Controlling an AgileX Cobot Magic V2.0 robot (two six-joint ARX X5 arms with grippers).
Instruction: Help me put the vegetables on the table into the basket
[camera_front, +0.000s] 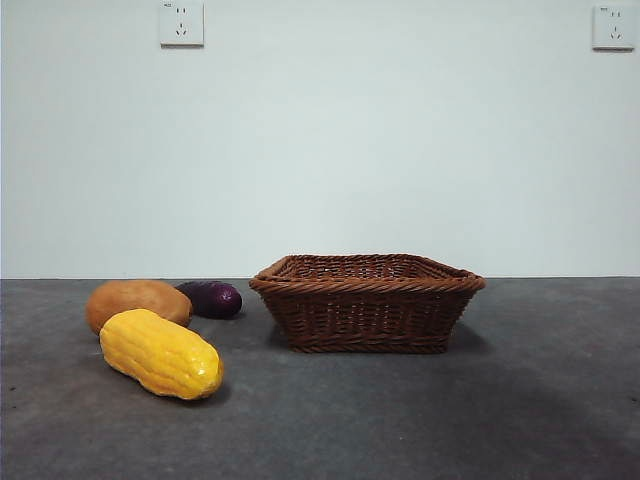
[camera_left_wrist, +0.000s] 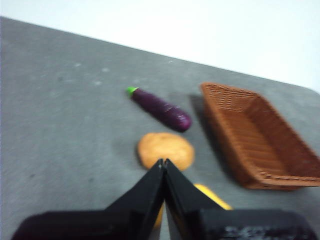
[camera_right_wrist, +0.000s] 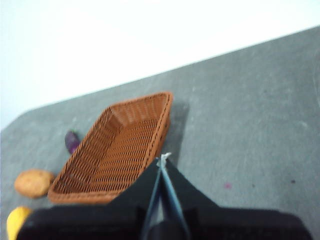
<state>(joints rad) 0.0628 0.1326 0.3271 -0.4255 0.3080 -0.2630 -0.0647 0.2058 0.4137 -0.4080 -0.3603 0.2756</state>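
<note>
On the left part of the table (camera_front: 560, 400), three vegetables lie in a cluster. The corn cob (camera_front: 160, 353) lies on its side nearest the front edge. The potato (camera_front: 135, 301) lies just behind it with a small gap between them. The eggplant (camera_front: 212, 298) lies just right of the potato, farther toward the back edge, its green stem end pointing away from the basket (camera_front: 367, 301). The basket stands upright near the table's centre, just right of the eggplant, and holds nothing. In the wrist views, the left gripper (camera_left_wrist: 163, 163) hangs short of the corn and potato, jaws pressed together, holding nothing. The right gripper (camera_right_wrist: 163, 160) hangs short of the basket, jaws pressed together, holding nothing.
</note>
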